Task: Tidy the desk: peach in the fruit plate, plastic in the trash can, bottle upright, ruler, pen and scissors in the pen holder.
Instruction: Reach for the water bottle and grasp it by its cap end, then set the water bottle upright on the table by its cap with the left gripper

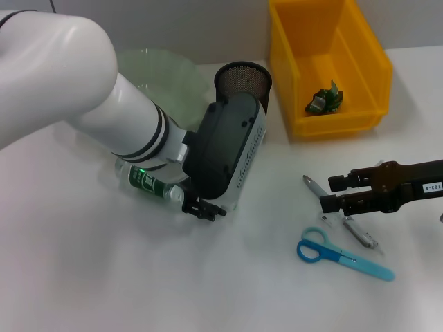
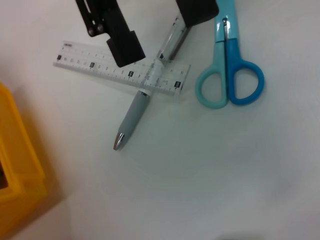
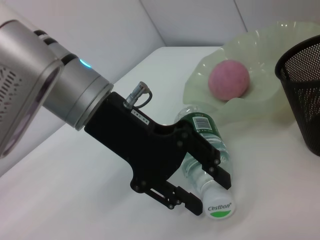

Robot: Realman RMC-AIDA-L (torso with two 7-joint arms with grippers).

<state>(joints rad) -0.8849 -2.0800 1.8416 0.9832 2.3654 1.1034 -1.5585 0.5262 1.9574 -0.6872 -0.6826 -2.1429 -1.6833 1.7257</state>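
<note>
The bottle (image 1: 149, 181) (image 3: 202, 127) lies on its side by the fruit plate (image 1: 163, 72) (image 3: 260, 50). My left gripper (image 1: 204, 209) (image 3: 207, 192) is closing on its neck just behind the cap. The peach (image 3: 229, 79) rests in the plate. The pen (image 2: 132, 117) lies across the clear ruler (image 2: 95, 62), with the blue scissors (image 1: 342, 256) (image 2: 230, 70) beside them. My right gripper (image 1: 331, 194) (image 2: 162, 35) hovers open over the pen and ruler. Green plastic (image 1: 325, 100) lies inside the yellow trash can (image 1: 325, 62). The black mesh pen holder (image 1: 242, 79) (image 3: 302, 90) stands behind the left wrist.
The trash can stands at the back right, close to the pen holder. The left arm's bulk covers much of the plate in the head view. Bare white desk spreads across the front and between the two grippers.
</note>
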